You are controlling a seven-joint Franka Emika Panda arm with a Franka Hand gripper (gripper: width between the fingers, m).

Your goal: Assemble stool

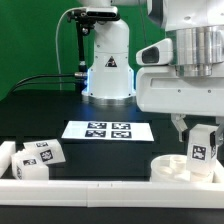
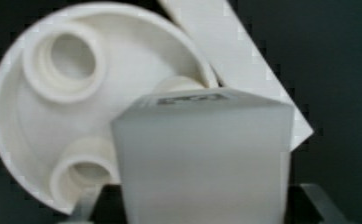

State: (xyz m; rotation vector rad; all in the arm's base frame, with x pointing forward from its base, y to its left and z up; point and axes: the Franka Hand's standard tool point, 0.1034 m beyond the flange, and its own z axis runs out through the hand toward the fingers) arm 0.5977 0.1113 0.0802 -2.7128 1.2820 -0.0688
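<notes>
My gripper (image 1: 203,140) is shut on a stubby white stool leg (image 1: 202,152) with a black-and-white tag, held upright at the exterior view's right. The leg hangs just above the round white disc seat (image 1: 172,167), over its right part. In the wrist view the leg (image 2: 204,150) fills the middle between my dark fingers (image 2: 320,205). The seat (image 2: 53,110) lies beyond it with two round sockets showing. Whether the leg touches the seat I cannot tell. Two more tagged legs (image 1: 37,158) lie at the exterior view's left.
The marker board (image 1: 108,130) lies flat mid-table in front of the arm's white base (image 1: 108,65). A long white frame rail (image 1: 100,186) runs along the front edge. Another rail (image 2: 240,60) shows beside the seat in the wrist view.
</notes>
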